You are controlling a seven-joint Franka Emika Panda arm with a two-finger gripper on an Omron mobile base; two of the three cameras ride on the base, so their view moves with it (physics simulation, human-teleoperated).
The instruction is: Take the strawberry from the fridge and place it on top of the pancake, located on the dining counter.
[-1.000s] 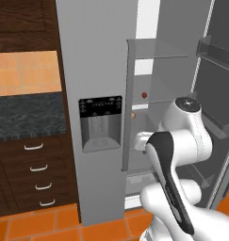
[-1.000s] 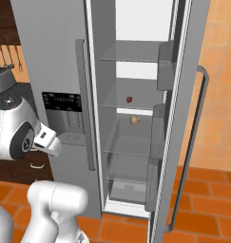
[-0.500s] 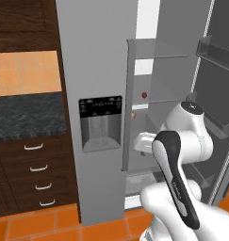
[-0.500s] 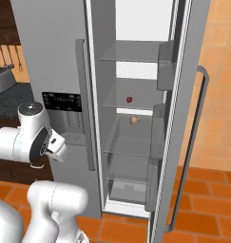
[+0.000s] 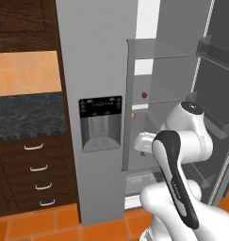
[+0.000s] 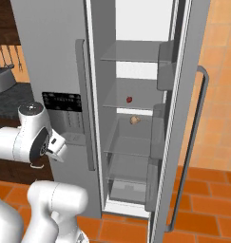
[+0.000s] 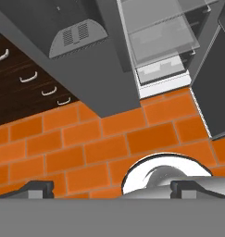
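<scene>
I have the pincer (image 7: 111,187) spread wide and empty, aimed down at the orange floor tiles (image 7: 86,152) in front of the fridge (image 6: 50,57), whose right door is already open. The strawberry (image 6: 129,99) sits untouched on a middle shelf, well above and beyond the pincer, just over the tan lump (image 6: 134,120). Reaching in, grasping and carrying it to the pancake all remain.
</scene>
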